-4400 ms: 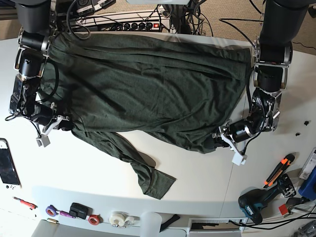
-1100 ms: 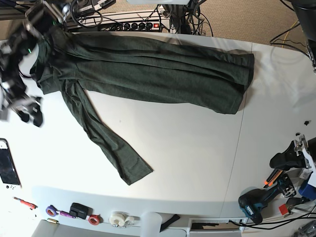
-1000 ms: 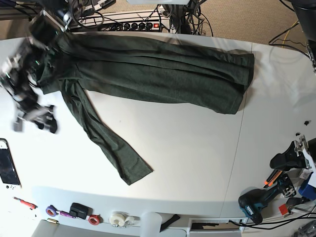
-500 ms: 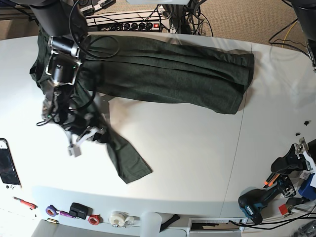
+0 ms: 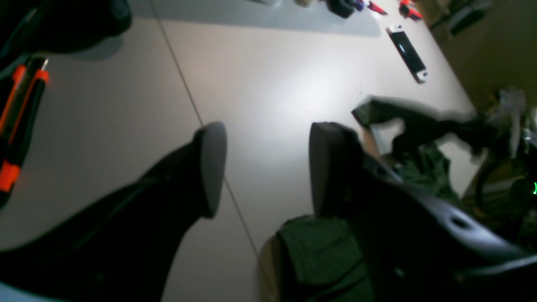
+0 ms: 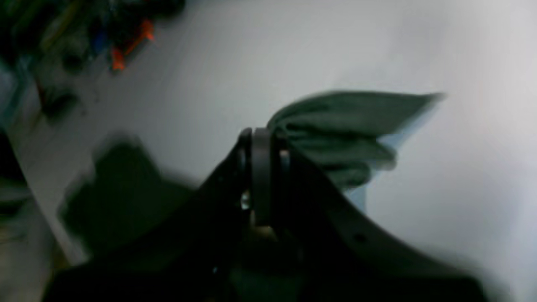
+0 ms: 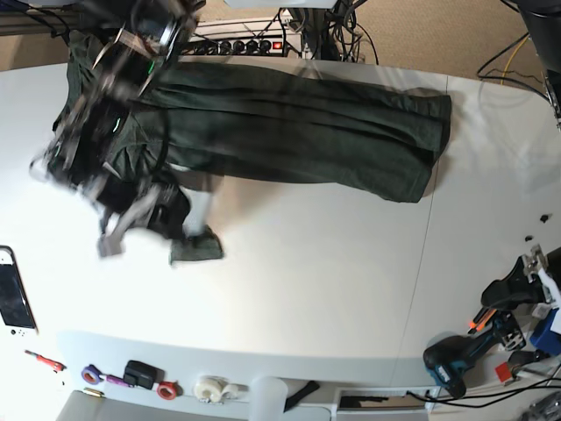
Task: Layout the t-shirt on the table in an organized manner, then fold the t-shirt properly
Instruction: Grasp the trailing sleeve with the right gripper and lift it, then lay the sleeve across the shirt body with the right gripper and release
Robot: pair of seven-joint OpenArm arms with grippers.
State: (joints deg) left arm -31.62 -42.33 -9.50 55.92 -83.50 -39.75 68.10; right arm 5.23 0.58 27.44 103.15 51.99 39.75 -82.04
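The dark green t-shirt (image 7: 298, 123) lies as a long bunched band across the far side of the white table (image 7: 333, 263). One sleeve (image 7: 197, 249) hangs down from its left end. My right gripper (image 7: 166, 221) is motion-blurred there and shut on that sleeve. In the right wrist view its fingers (image 6: 261, 167) are pressed together with green cloth (image 6: 344, 126) fanning out beyond them. My left gripper (image 7: 526, 277) is raised at the table's right edge, away from the shirt. It stands open (image 5: 264, 167) over bare table, with a shirt corner (image 5: 327, 251) well to its left.
A phone (image 7: 13, 298) lies at the left edge. Tape rolls (image 7: 210, 388) and small items line the front edge. A drill (image 7: 447, 364) and an orange-handled tool (image 7: 491, 314) lie front right. A power strip (image 7: 237, 44) runs behind the table. A thin seam (image 7: 421, 263) crosses the table's right side.
My right arm swung down from the far left corner and shut on the sleeve, then pulled its end up and to the left. The left arm has risen and moved aside.
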